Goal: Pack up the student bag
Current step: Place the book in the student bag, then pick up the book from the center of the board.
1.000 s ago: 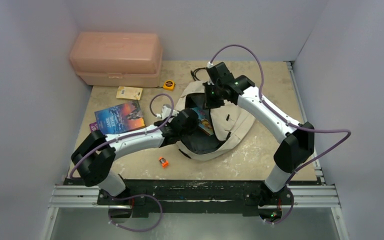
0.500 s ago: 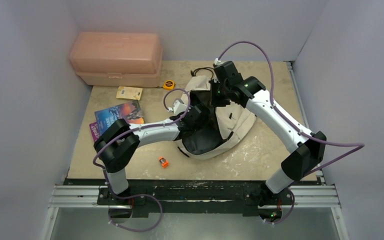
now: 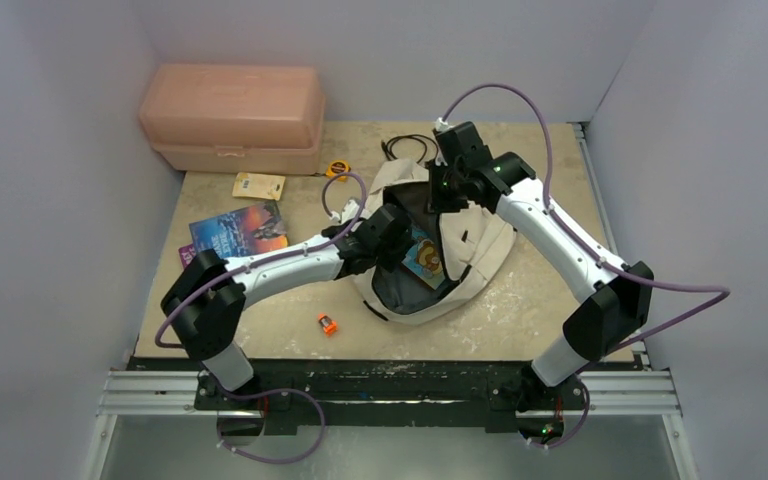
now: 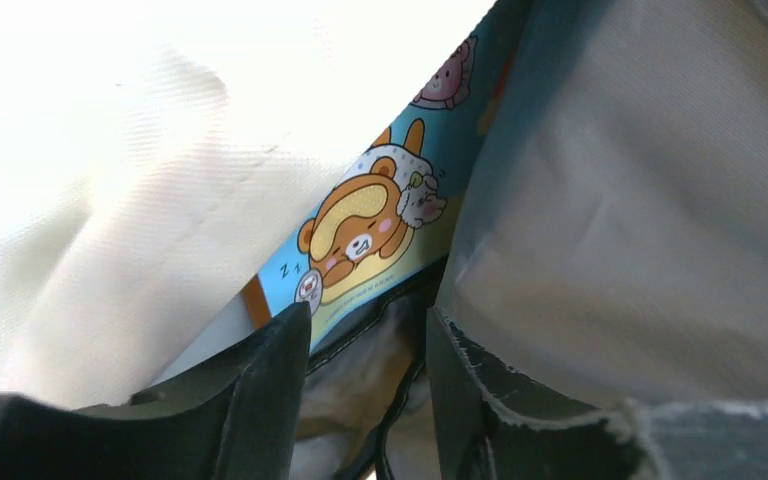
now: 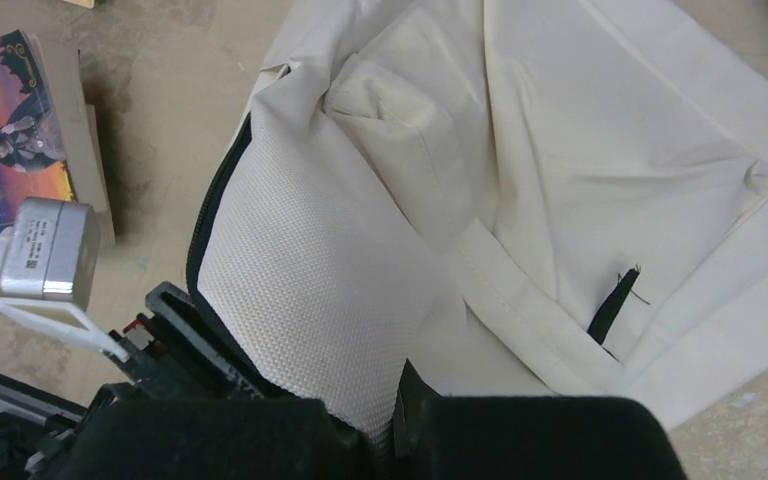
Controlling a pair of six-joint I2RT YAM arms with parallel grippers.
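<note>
Though top view hides the jaws, wrist views show left gripper [image 4: 368,345] parted, bear-print book [image 4: 360,235] just ahead; right gripper [image 5: 392,405] clamps the rim of the gaping cream student bag [image 5: 580,150].

1. The cream soft fabric backpack [image 3: 482,248] is plain off-white outside, with black zipper edging and a dark lining. One panel shows a fine woven grid.
2. The flat sky-blue picture book [image 4: 360,235] carries cartoon animals, including an orange-brown bear and a white sheep, with a yellow strip along one edge.
3. The rigid pink plastic box [image 3: 232,115] is uniform salmon.
4. The glossy paperback book [image 3: 240,228] mixes purple, blue and sunset orange.
5. The small round tape measure [image 3: 337,169] is yellow.
6. The tiny plastic block [image 3: 328,323] is orange and black.
</note>
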